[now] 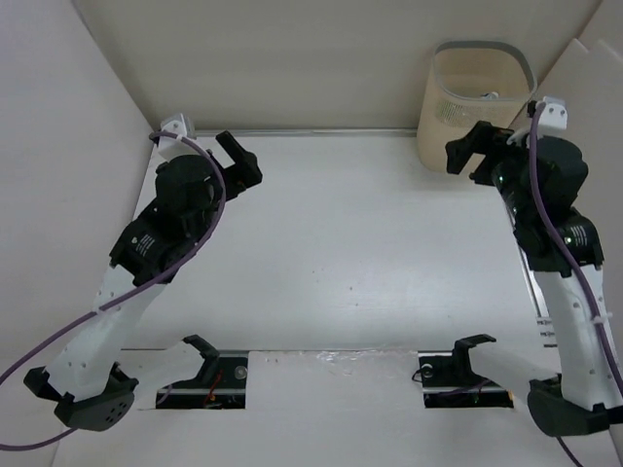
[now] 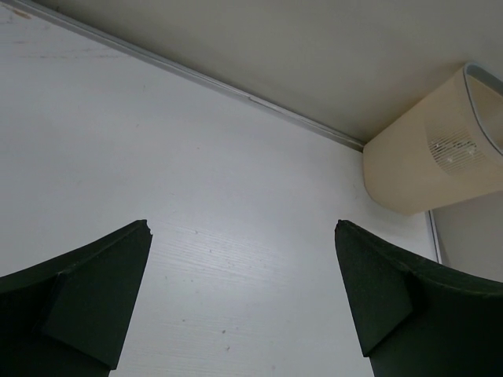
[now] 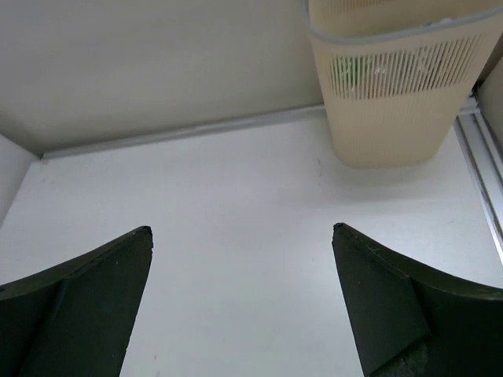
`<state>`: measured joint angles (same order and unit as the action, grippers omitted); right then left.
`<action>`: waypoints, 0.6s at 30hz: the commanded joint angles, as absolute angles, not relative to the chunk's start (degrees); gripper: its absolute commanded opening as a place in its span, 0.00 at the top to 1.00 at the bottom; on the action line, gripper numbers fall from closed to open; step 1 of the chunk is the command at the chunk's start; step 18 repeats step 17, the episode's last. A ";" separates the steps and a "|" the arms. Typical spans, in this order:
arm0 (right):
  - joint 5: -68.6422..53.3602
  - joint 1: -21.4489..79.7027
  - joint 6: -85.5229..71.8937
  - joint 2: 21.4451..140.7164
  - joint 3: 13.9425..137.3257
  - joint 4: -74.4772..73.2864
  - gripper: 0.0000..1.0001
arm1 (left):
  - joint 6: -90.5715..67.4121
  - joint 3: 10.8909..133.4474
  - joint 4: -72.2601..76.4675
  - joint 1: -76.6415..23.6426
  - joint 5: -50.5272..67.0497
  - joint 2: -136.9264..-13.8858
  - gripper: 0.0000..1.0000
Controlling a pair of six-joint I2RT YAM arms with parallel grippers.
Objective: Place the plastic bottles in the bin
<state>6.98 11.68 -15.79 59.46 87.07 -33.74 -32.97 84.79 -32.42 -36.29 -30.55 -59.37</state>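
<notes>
The beige bin stands at the far right of the table against the back wall; it also shows in the left wrist view and the right wrist view. Through its slatted side I make out something green and pale shapes inside; a bit of bottle shows in its mouth. No bottle lies on the table. My left gripper is open and empty at the far left. My right gripper is open and empty, just in front of the bin.
Beige walls close the table at the back and on both sides. A metal strip runs along the back edge. Two cut-outs with black brackets sit near the front edge at the arm bases.
</notes>
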 commanded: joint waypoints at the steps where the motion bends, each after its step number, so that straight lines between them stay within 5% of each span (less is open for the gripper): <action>1: 11.50 15.37 -13.89 53.54 83.68 -39.98 0.00 | -30.06 84.73 -34.10 -36.39 -30.85 -55.64 0.00; 18: 11.60 19.69 -11.69 40.34 75.41 -45.36 0.00 | -29.53 71.37 -34.01 -36.39 -31.20 -45.62 0.00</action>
